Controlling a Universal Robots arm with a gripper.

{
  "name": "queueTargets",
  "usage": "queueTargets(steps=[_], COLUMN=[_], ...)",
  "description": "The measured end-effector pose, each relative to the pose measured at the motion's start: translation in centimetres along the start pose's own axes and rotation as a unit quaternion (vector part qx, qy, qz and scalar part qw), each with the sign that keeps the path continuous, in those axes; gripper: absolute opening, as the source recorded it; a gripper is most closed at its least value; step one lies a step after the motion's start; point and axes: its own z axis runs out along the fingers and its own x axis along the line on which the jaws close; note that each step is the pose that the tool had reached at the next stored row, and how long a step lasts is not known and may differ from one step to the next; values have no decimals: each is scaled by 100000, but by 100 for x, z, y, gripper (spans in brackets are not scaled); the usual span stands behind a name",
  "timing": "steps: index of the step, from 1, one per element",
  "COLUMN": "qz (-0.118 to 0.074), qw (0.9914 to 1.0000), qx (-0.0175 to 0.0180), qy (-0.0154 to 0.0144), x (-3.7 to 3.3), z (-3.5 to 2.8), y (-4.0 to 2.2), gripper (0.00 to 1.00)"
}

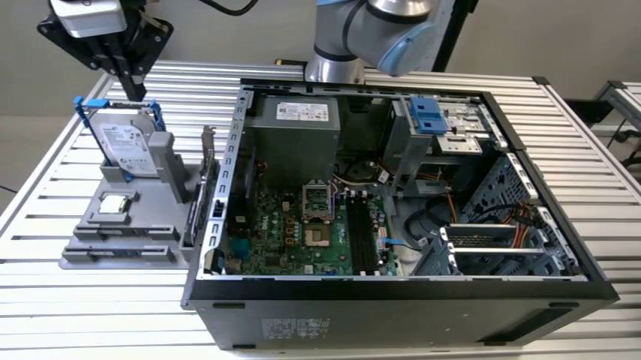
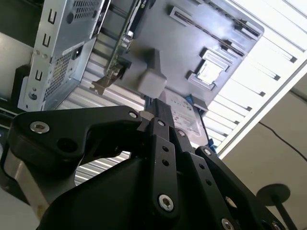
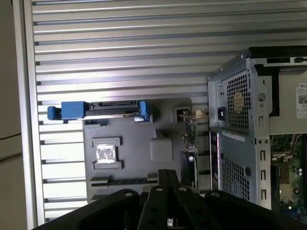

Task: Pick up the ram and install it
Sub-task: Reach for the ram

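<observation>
Approach step: my end effector, fingers closed on nothing, hangs with the hard drive just below; grasping the ram will first require opening them.

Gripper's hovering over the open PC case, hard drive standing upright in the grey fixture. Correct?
Not quite. The gripper is not over the PC case. In the exterior view it hangs above the grey fixture, just over the hard drive, to the exterior view's left of the case. The hard drive does stand upright in the fixture.
</observation>
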Motion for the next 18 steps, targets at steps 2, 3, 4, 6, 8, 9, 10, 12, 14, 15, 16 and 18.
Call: queueTargets(steps=[2, 3, 4, 6, 8, 9, 10, 12, 14, 15, 16, 18], qz=[5, 6, 7, 12, 11, 14, 14, 14, 18, 20, 22, 31], qw=[100000, 100000, 100000, 100000, 100000, 100000, 100000, 100000, 99999, 99999, 99999, 99998], qx=[3, 8, 7, 11, 16, 13, 17, 22, 30, 30, 32, 41], qy=[44, 69, 90, 141, 190, 212, 241, 298, 373, 408, 445, 591], x=[34, 51, 68, 103, 136, 155, 173, 206, 237, 252, 268, 296], z=[-1, -1, -1, -2, -3, -3, -3, -4, -4, -5, -5, -5], y=[-2, -4, -5, -7, -10, -11, -12, -15, -17, -18, -19, -21], gripper=[0, 0, 0, 0, 0, 0, 0, 0, 0, 0, 0, 0])
